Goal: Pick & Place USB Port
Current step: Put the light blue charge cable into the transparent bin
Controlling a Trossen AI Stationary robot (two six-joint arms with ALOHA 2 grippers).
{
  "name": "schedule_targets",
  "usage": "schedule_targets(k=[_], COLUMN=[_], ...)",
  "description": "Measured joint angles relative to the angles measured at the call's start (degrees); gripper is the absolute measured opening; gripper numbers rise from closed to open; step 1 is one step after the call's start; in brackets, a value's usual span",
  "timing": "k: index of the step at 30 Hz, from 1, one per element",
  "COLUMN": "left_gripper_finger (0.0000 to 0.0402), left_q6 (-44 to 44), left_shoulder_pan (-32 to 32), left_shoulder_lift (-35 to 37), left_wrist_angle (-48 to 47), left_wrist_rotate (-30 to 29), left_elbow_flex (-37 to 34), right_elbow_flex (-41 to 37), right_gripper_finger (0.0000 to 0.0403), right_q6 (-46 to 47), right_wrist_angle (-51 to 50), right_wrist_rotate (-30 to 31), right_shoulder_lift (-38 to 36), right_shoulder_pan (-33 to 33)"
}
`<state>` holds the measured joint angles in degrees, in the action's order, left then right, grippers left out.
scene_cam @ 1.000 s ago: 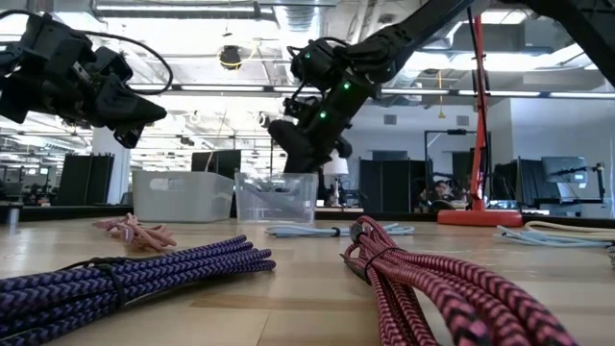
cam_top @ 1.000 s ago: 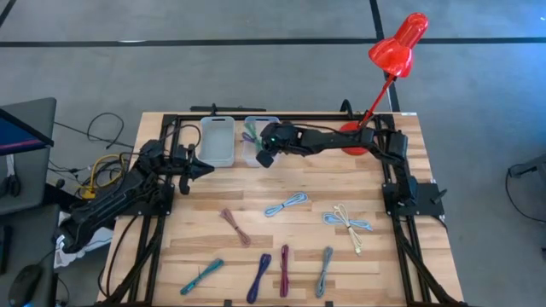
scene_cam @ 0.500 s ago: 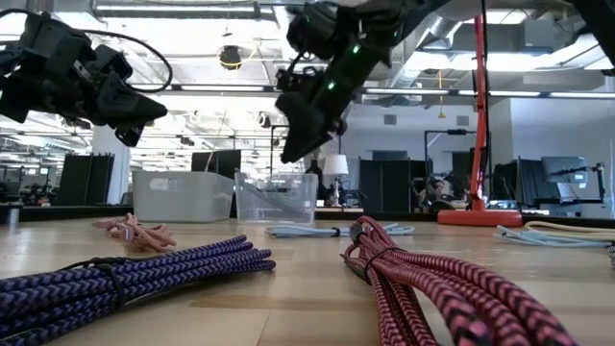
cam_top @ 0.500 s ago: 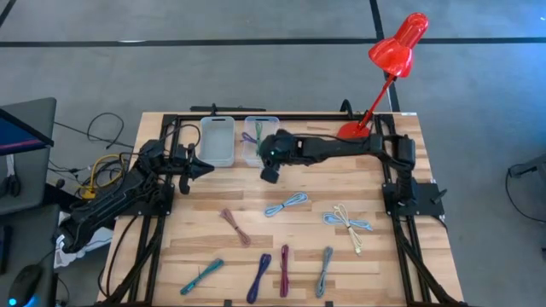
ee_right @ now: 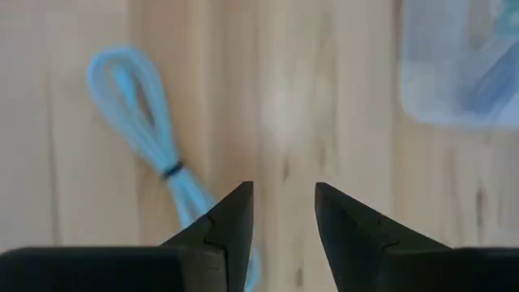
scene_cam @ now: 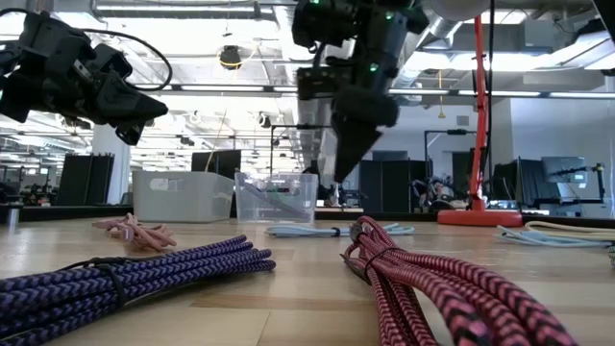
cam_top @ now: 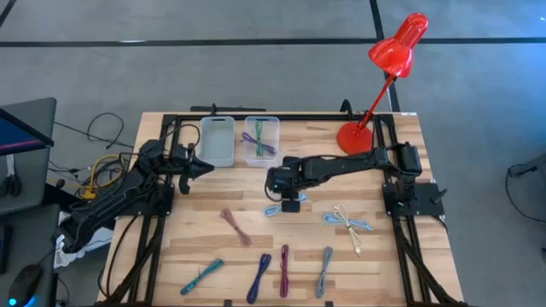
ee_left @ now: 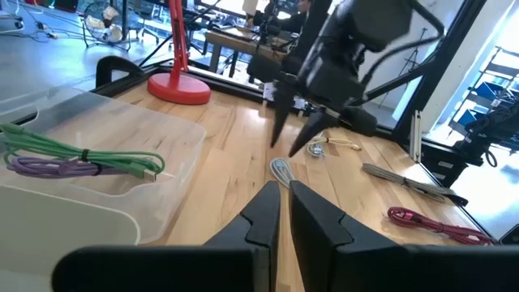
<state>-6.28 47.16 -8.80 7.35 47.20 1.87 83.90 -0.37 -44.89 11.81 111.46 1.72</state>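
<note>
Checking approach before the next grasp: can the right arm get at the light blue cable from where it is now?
Probably yes. The right gripper hovers open just above the light blue cable, which lies alone on bare table, nothing between.

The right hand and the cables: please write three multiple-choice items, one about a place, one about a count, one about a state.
1. The right hand is above:
A. a light blue cable
B. the red lamp
C. the empty bin

2. Bins on the table:
A. one
B. two
C. four

3. The right hand's fingers are:
A. shut on a cable
B. open, empty
C. hidden

Answers: 1 A, the cable lies below it in the right wrist view. 2 B, two stand side by side. 3 B, bare wood shows between them.
</note>
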Motion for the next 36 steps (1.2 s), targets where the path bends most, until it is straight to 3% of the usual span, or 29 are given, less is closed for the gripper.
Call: schedule_targets(k=[15, 23, 36], left_gripper_finger=[0.003, 0.003, 0.003], left_q6=[-0.02, -0.02, -0.04], left_shoulder_pan=[0.0, 0.0, 0.0], left_shoulder_lift=[0.0, 0.0, 0.02], left_wrist_angle=[0.22, 0.25, 0.45], left_wrist_rotate=[0.02, 0.02, 0.02], left_elbow_flex=[0.0, 0.0, -0.02], right_elbow_flex=[0.0, -5.12, -10.67], right_gripper_finger=[0.0162, 0.018, 0.0176], right_q6=[4.95, 4.95, 4.94], right_wrist_angle=[-5.24, -1.77, 4.04], right_wrist_rotate=[-2.82, -2.93, -2.86], right_shoulder_lift=[0.2, 0.39, 0.42], right_shoulder_pan=[3.19, 2.96, 1.86])
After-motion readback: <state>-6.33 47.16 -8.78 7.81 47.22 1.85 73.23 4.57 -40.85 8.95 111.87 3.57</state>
